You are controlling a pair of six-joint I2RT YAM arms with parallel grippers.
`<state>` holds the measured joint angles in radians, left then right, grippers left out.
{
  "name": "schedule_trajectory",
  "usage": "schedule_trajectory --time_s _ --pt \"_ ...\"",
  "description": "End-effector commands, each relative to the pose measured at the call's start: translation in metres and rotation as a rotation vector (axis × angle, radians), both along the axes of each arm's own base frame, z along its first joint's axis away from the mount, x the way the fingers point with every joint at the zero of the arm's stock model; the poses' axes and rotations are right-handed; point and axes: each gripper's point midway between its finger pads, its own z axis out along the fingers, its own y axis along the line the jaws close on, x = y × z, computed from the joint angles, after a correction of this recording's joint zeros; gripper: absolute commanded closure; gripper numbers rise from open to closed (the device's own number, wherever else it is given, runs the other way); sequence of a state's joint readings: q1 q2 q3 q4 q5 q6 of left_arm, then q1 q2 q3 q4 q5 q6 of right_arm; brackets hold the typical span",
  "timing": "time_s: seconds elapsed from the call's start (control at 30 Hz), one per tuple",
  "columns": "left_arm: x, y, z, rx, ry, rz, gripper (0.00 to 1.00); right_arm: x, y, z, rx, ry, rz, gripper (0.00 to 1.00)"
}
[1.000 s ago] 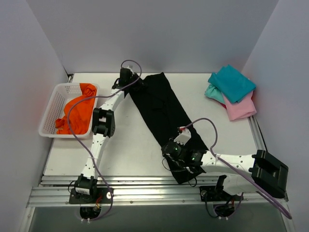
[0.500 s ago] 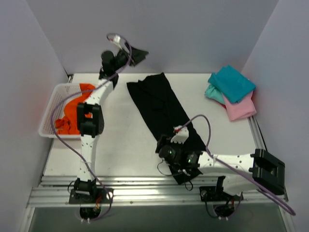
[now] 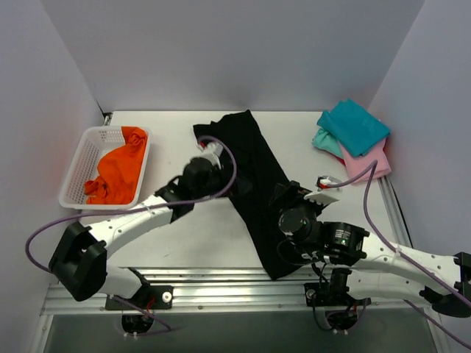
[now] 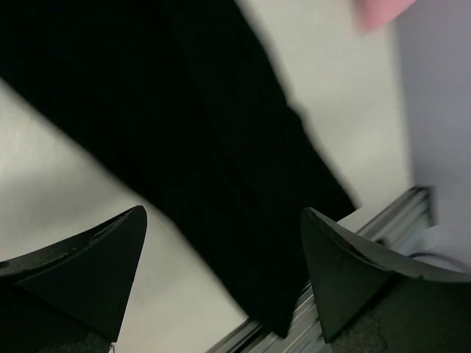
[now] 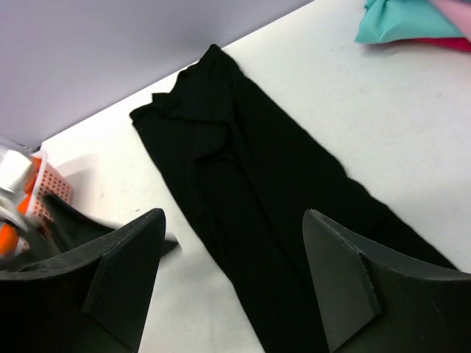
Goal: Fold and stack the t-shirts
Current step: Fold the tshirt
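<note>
The black t-shirt point(image 3: 250, 158) lies on the table as a long narrow strip, running diagonally from the far middle to the front rail. My left gripper point(image 3: 221, 182) hovers at the strip's left edge. In the left wrist view it point(image 4: 222, 212) is open, with the black cloth point(image 4: 221, 147) below it and nothing between the fingers. My right gripper point(image 3: 285, 195) hangs over the strip's near half. It point(image 5: 234, 213) is open too, above the cloth point(image 5: 243, 169). A teal shirt point(image 3: 355, 126) and a pink shirt point(image 3: 366, 163) lie folded and stacked at the far right. An orange shirt point(image 3: 121, 165) sits crumpled in the basket.
The white mesh basket point(image 3: 81, 158) stands at the far left of the table. Grey walls close in the left, back and right sides. The metal rail point(image 3: 221, 283) runs along the front edge, and the strip's near end reaches it.
Both grippers opened and let go of the black shirt. The left arm rose from the strip's far end, then swung down to its middle. The right arm drew back to the right.
</note>
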<state>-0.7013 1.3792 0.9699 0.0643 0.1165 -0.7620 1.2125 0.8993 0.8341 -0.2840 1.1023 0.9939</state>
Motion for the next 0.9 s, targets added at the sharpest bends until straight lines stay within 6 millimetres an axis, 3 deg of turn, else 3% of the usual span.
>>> schedule_trajectory --time_s 0.0,0.03,0.1,0.2,0.27,0.4,0.53,0.77,0.8,0.87 --pt "-0.037 0.033 -0.094 0.349 0.165 0.129 0.06 -0.001 -0.029 0.006 -0.114 -0.035 -0.082 0.29" --pt "-0.057 0.024 -0.106 0.38 0.194 0.101 0.06 -0.002 -0.032 0.008 -0.108 -0.036 -0.086 0.29" --pt "-0.08 0.029 -0.138 0.448 0.25 0.091 0.06 -0.004 -0.035 0.009 -0.087 -0.036 -0.09 0.29" --pt "-0.105 0.027 -0.168 0.449 0.312 0.068 0.06 -0.006 -0.044 0.011 -0.09 -0.041 -0.11 0.29" --pt "-0.115 0.021 -0.176 0.433 0.335 0.048 0.06 -0.007 -0.051 0.012 -0.087 -0.044 -0.126 0.29" --pt "-0.12 0.011 -0.193 0.452 0.351 0.029 0.06 -0.009 -0.061 0.016 -0.096 -0.056 -0.155 0.29" --pt "-0.115 -0.012 -0.198 0.441 0.346 0.002 0.06 -0.01 -0.068 0.016 -0.097 -0.062 -0.171 0.29" --pt "-0.115 -0.045 -0.223 0.446 0.383 -0.073 0.06 -0.011 -0.075 0.014 -0.106 -0.072 -0.192 0.29" --pt "-0.117 -0.047 -0.226 0.446 0.39 -0.083 0.01 -0.011 -0.077 0.014 -0.108 -0.072 -0.195 0.29" --pt "-0.116 -0.054 -0.23 0.431 0.384 -0.101 0.32 -0.012 -0.081 0.015 -0.108 -0.08 -0.207 0.29"
